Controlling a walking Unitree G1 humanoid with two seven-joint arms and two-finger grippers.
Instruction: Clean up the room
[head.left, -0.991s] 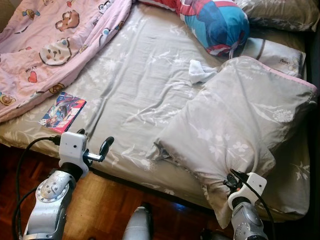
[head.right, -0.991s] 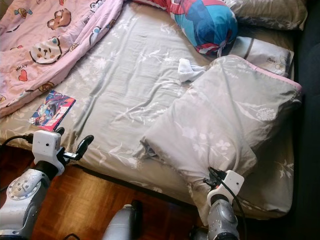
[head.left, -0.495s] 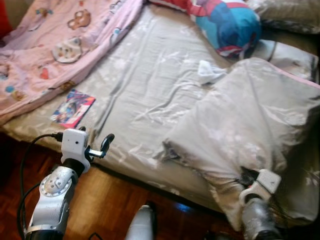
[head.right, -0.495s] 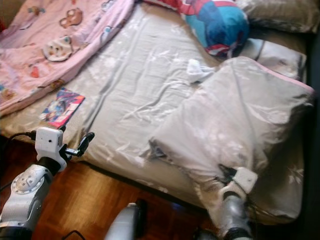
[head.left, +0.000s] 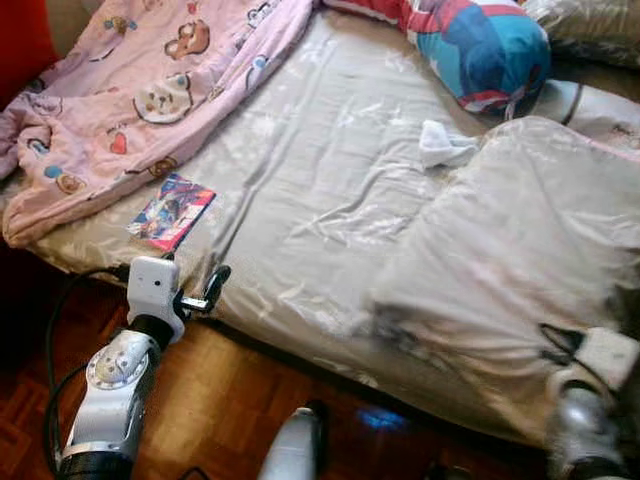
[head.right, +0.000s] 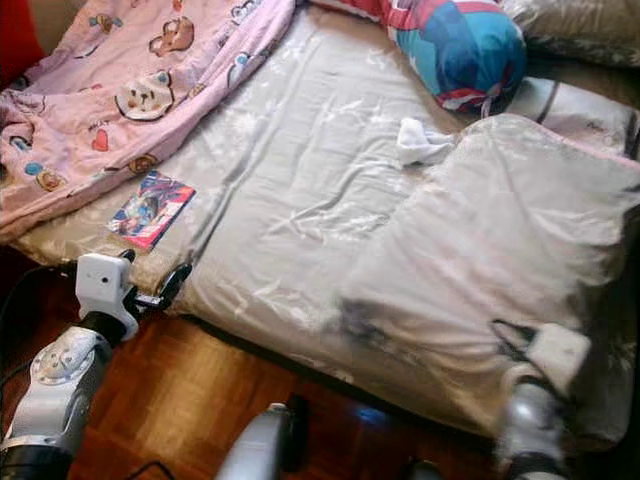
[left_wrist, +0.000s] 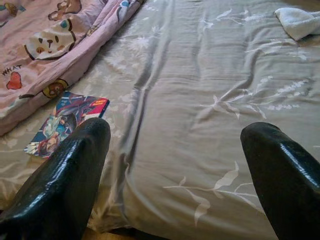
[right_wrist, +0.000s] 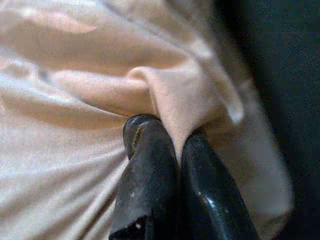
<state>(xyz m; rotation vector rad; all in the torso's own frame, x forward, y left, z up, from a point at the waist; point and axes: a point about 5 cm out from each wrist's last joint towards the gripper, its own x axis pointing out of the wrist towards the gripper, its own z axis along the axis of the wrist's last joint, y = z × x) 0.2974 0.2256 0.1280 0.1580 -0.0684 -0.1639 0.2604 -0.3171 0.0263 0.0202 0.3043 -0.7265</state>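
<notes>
While my right gripper (right_wrist: 175, 145) pinches the pillow (head.left: 520, 260) by a corner fold, it looks soft and light. My left gripper (left_wrist: 175, 165) hangs released over the sheet (left_wrist: 200, 90).

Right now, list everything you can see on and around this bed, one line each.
bedsheet: one, grey with a pale leaf print, covering the mattress.
pink blanket: one, pink with cartoon bears, bunched at the bed's left side.
comic book: one, red and blue, flat on the sheet near the blanket's edge.
white cloth: one, crumpled, mid-bed beside the grey pillow.
grey pillow: one, large, on the bed's right, pinched at its near edge.
blue and red cushion: one, at the head of the bed.
wooden floor: reddish-brown parquet, below the bed's near edge.
left gripper: open, at the bed's near edge.
right gripper: shut on the grey pillow's fabric.
</notes>
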